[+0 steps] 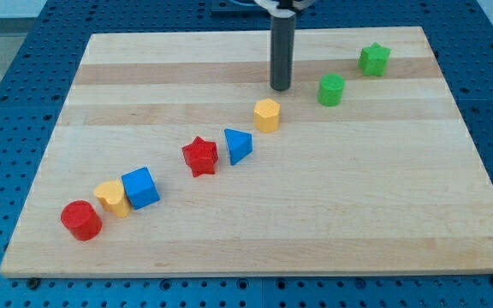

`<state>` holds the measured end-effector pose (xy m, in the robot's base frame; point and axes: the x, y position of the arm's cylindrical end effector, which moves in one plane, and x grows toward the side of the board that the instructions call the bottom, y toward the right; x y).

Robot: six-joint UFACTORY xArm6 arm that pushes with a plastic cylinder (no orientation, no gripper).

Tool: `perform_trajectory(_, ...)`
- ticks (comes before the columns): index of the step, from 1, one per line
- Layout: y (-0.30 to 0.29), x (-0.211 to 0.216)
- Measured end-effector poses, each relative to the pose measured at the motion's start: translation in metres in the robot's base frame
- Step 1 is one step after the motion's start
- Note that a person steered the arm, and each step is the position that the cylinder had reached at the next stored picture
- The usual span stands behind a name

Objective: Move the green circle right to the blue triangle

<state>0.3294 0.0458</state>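
The green circle (331, 89) sits on the wooden board toward the view's upper right. The blue triangle (237, 145) lies near the middle, down and to the left of the green circle. A yellow hexagon block (267, 115) lies between them. My tip (281, 87) rests on the board to the left of the green circle and just above the yellow hexagon, touching neither.
A green star (373, 59) sits at the upper right. A red star (200, 156) lies left of the blue triangle. At the lower left are a blue cube (140, 187), a yellow heart (112, 198) and a red cylinder (81, 220). The wooden board (358, 214) ends on blue pegboard.
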Motion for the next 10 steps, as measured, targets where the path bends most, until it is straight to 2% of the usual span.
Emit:
perform_trajectory(4,0.042,-0.033)
perform_trajectory(7,0.071,-0.032)
perform_trajectory(9,0.066,0.049)
perform_trajectory(10,0.066,0.049)
